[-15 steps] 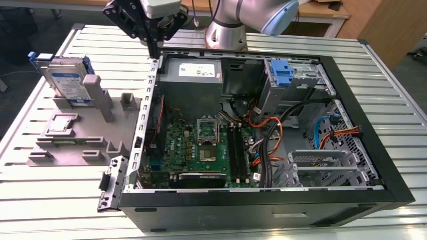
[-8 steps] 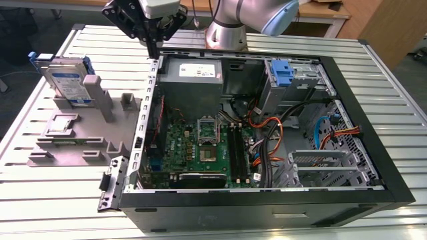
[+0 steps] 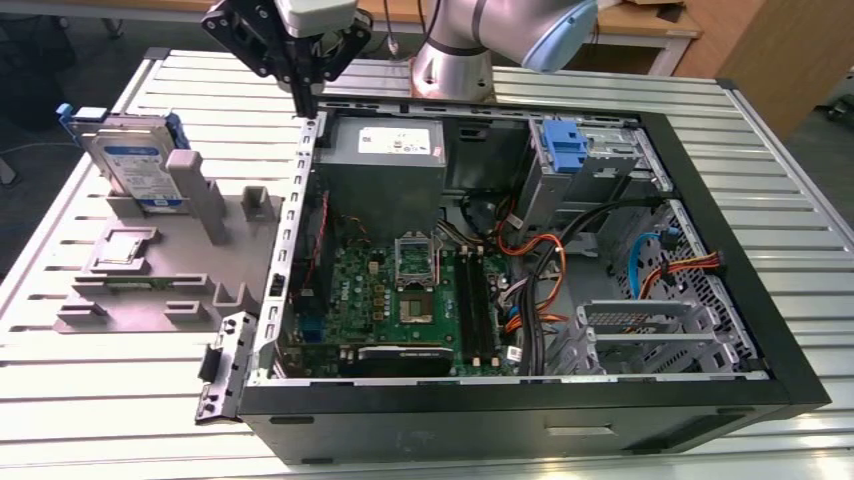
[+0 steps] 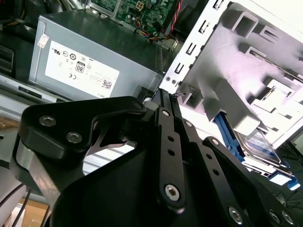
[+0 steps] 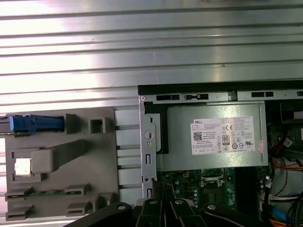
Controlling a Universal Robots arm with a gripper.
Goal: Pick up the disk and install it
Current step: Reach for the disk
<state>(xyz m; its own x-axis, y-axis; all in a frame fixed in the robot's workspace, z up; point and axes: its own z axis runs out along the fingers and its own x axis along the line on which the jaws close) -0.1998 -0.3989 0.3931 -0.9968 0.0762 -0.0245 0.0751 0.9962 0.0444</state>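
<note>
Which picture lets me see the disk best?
The exterior view: the disk stands in the grey holder, label showing. The second wrist view catches a slice behind the holder; the first wrist view, its blue edge.

The disk [image 3: 134, 160] stands on edge in the fixture [image 3: 147, 290] on the table [image 3: 787, 200], at the exterior view's left of the case [image 3: 534, 420], whose power supply [image 3: 387, 148] fills the corner nearest the disk.

The disk [image 3: 138, 165], silver and blue-framed, stands on edge in the grey fixture [image 3: 160, 292].
</note>
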